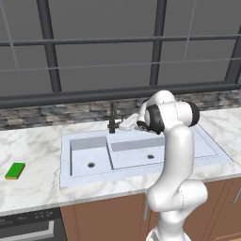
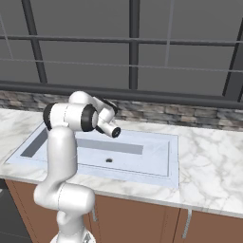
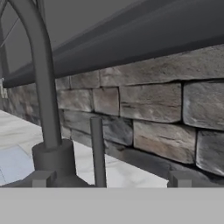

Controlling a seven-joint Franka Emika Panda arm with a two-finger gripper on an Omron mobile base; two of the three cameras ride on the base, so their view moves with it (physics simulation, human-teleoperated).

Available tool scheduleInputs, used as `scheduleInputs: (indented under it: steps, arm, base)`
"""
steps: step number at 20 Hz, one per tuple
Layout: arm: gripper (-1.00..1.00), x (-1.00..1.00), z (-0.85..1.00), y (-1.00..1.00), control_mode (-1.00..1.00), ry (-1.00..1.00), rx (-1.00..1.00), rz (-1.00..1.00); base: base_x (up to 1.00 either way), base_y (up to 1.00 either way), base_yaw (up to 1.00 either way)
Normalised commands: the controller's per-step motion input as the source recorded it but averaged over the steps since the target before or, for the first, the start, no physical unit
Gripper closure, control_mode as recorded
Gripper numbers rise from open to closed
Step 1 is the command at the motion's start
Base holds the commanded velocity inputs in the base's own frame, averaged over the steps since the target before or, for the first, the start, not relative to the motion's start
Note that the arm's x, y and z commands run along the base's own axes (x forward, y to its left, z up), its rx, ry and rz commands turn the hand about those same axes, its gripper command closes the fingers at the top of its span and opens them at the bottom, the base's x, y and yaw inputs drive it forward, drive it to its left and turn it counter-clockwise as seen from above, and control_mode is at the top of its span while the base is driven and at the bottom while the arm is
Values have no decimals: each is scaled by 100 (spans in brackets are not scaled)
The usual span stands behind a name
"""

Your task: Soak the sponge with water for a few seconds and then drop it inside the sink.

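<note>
We see the open, empty end effector (image 3: 107,179) at the black faucet (image 1: 113,120) of the pale double-basin sink (image 1: 94,141) — probably after its thin lever (image 3: 97,151). The small green-topped sponge (image 1: 15,171) lies on the marble table (image 1: 37,150), well left of the sink — untouched.

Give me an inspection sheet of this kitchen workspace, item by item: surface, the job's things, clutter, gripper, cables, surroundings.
Surface: white marble counter over brown cabinets.
Sponge: green sponge lies flat on the counter, left of the sink, apart from the arm.
Sink: pale double-basin sink, a dark drain in each basin; black faucet at its back edge.
Water: no stream seen.
Clutter: nothing seen.
Gripper: gripper open, holding nothing, its tips either side of the faucet's upright lever, close beside the faucet base.
Cables: nothing seen.
Surroundings: stone backsplash, dark-framed window, a dark appliance at lower left.
</note>
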Motion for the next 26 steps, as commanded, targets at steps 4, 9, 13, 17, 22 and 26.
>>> scheduleInputs:
  steps: [4,9,13,17,22,26]
  arm:
    - [-100,-8,22,0,-100,0,0,0]
    - [-100,9,0,0,-100,0,0,0]
    - [-100,19,0,0,-100,0,0,-4]
    - [-100,20,-3,0,-100,0,0,-7]
    - [-100,9,-12,0,-100,0,0,-7]
    - [-100,0,-19,0,-100,0,0,-5]
  base:
    - [0,0,0]
    - [0,0,0]
    - [0,0,0]
    - [0,0,0]
    - [0,0,0]
    - [0,0,0]
